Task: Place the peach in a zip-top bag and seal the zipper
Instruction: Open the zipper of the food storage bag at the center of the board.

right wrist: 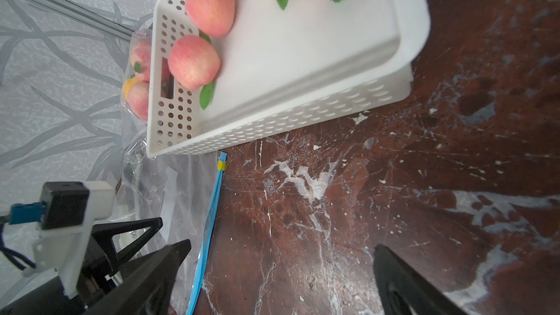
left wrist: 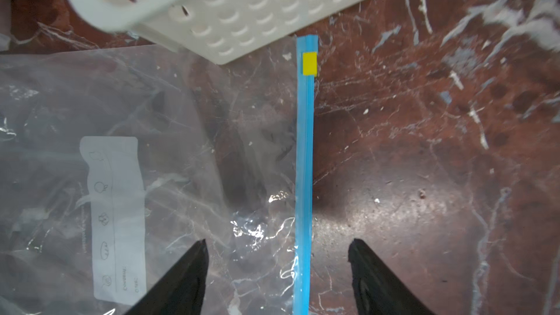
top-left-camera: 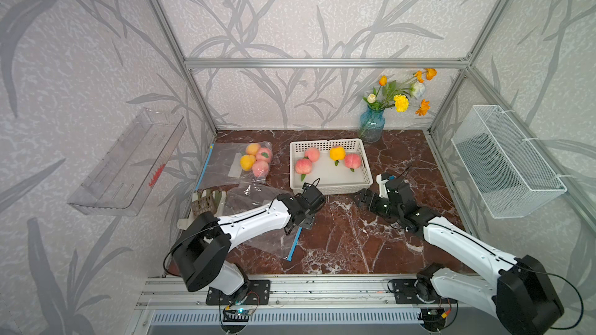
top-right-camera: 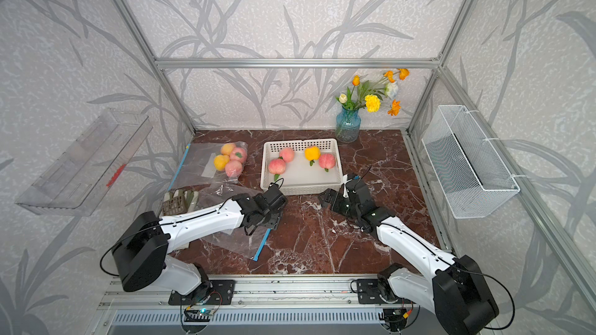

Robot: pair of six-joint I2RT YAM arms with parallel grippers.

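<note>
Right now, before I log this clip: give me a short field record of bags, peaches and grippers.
Empty bag: lying on table, under left gripper
Zipper: blue strip, yellow slider at basket end
Left gripper: open, straddling zipper
Right gripper: open, holding nothing
Basket: three pink peaches, one yellow peach
Filled bag: four peaches, far left

**Peaches:** eight in total.
- Four are in the white basket at the rear middle of the worktop: three pink peaches and one yellow peach.
- Four bagged peaches are in the filled bag near the rear left corner: two pink, two yellow-orange.

**Zip-top bags:** two, the filled bag and one empty bag by the left edge.

**Baskets:** three, the white basket, one wire basket on the right wall and one small brown basket at the left edge of the table.

**Clear shelf**: one, on the left wall.

**Vase**: one, near the rear right corner.

**Robot arms:** two, the left arm and the right arm.
</note>
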